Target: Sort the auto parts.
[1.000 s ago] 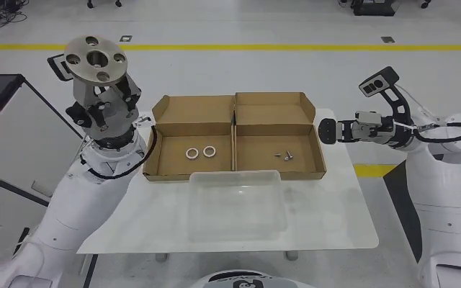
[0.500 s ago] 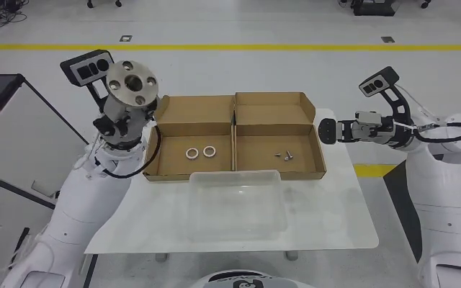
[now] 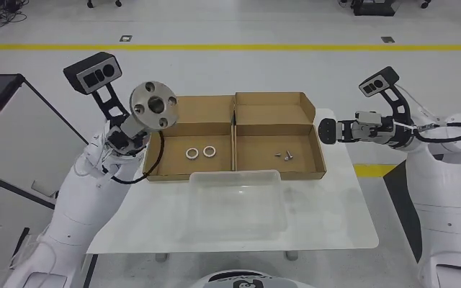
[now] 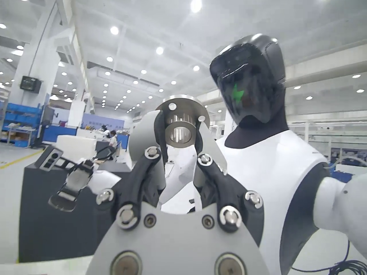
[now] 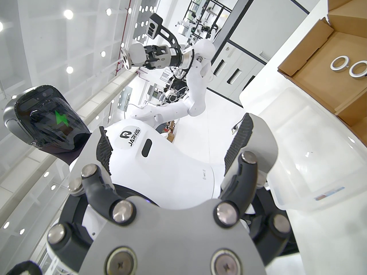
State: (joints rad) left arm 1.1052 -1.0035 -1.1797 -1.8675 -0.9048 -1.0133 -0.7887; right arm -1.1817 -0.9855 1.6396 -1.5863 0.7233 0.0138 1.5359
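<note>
Off the far left corner of the white table (image 3: 338, 216), the left hand (image 4: 180, 133) is raised in the air with its fingers narrowed onto a round silver metal flanged hub (image 3: 153, 106), one finger on each side of the hub's neck. In the top view the hub turns its flat flange face upward, with a centre bore and smaller holes around it, and it sits just over the corner flap of the left brown cardboard box (image 3: 189, 167). The left wrist view looks at the opposite end, where the short neck has a toothed bore and both fingers press against it below the flange. Beyond the table's right edge, the right hand (image 5: 175, 130) hangs level with the right brown cardboard box (image 3: 277, 137), apart from its wall. Its fingers are spread wide and hold nothing, and their ribbed black pads (image 5: 239, 135) face each other across the gap. On the floor of the left box lie two silver metal rings (image 3: 201, 153) side by side, and in the right box a few small metal screws (image 3: 285, 154). A clear plastic bin (image 3: 234, 216) stands on the table just in front of both boxes, touching their near walls.
</note>
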